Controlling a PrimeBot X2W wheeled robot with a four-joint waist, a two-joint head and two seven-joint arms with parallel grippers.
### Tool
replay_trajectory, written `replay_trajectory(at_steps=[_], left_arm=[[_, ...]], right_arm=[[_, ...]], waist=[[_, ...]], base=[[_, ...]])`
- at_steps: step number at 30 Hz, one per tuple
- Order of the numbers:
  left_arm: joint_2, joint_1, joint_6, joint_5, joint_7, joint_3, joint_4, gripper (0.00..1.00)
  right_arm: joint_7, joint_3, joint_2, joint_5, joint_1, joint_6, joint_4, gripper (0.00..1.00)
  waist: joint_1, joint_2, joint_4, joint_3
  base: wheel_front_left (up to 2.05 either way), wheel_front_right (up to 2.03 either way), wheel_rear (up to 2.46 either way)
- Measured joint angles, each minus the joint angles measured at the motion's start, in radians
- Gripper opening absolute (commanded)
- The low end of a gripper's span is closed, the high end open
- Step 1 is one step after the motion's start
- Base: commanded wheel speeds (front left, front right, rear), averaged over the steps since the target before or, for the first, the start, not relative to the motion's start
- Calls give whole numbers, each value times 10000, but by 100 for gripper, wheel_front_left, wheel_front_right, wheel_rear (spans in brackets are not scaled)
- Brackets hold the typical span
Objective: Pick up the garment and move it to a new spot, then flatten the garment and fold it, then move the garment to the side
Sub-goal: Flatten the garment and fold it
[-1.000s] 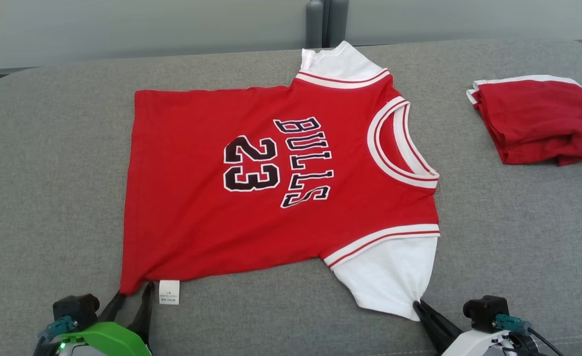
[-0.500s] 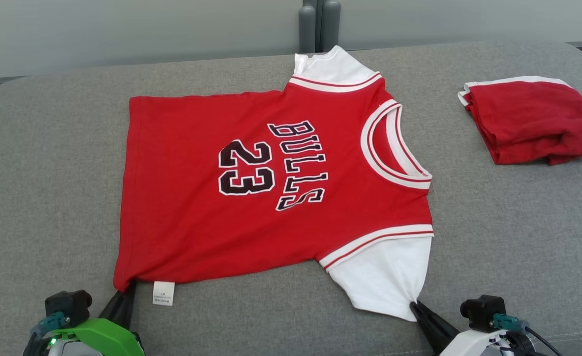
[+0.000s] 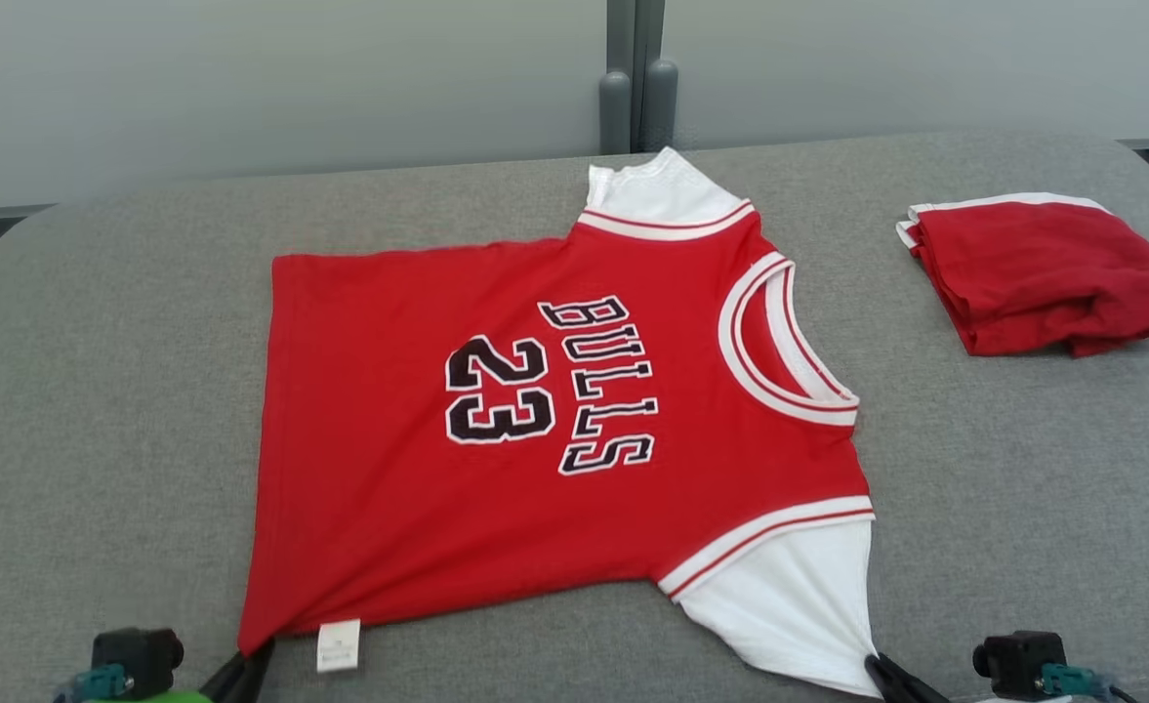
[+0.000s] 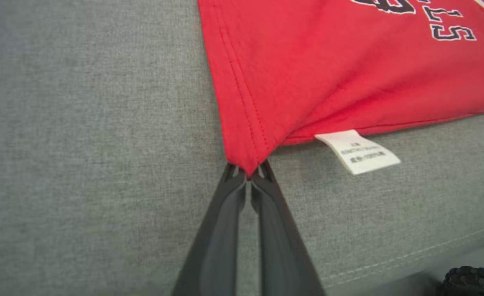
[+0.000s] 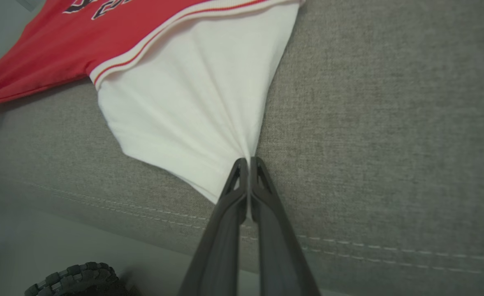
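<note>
**A:** Where is the jersey (image 3: 535,420)?

**B:** Spread flat, print up, in the middle of the grey cushion (image 3: 96,410). The hem is toward the robot's left and the collar toward its right. "BULLS 23" runs sideways in the head view.

**A:** Is anything holding it?

**B:** Both arms are. The left gripper (image 4: 248,174) has its fingers pressed together on the near hem corner, and the red cloth bunches to a point between the tips. The right gripper (image 5: 248,162) pinches the outer corner of the near sleeve (image 5: 192,102), where the white fabric gathers in creases toward the tips.

**A:** How much of the grippers does the head view show?

**B:** Very little. Dark finger ends, the wrist cameras and a bit of housing show at the bottom edge, and the frame cuts off the rest.

**A:** Is anything hard to make out?

**B:** The care label (image 4: 357,151) pokes out from under the near side edge just beside the left fingers, and its print is too small to read. The far sleeve (image 3: 657,190) reaches the cushion's back edge. I cannot tell whether it hangs over.

**A:** What lies farther out?

**B:** A folded red garment (image 3: 1043,273) with white trim sits well apart on the right, its end cut off by the frame. Below the cushion's front seam the wrist views catch a ridged dark object (image 5: 75,279), blurred and half out of frame. I cannot tell what it is.
</note>
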Motion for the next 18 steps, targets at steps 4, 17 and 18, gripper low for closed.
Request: replay_trajectory(at_steps=[4, 17, 18], left_arm=[[360, 693, -29, -635, 512, -151, -633, 0], [1599, 653, -29, -1891, 1983, -257, -3191, 0], [1755, 466, -29, -1896, 2173, -290, -3430, 0]], right_arm=[[343, -169, -382, 426, 530, 79, -698, 0], [1367, -863, -947, 2265, 124, 169, -3513, 0], [1505, -911, -1051, 2351, -154, 169, -3741, 0]], waist=[[0, 0, -160, -58], [0, 0, -371, 809], [0, 0, -377, 921]], base=[[0, 0, 0], [0, 0, 0], [0, 0, 0]])
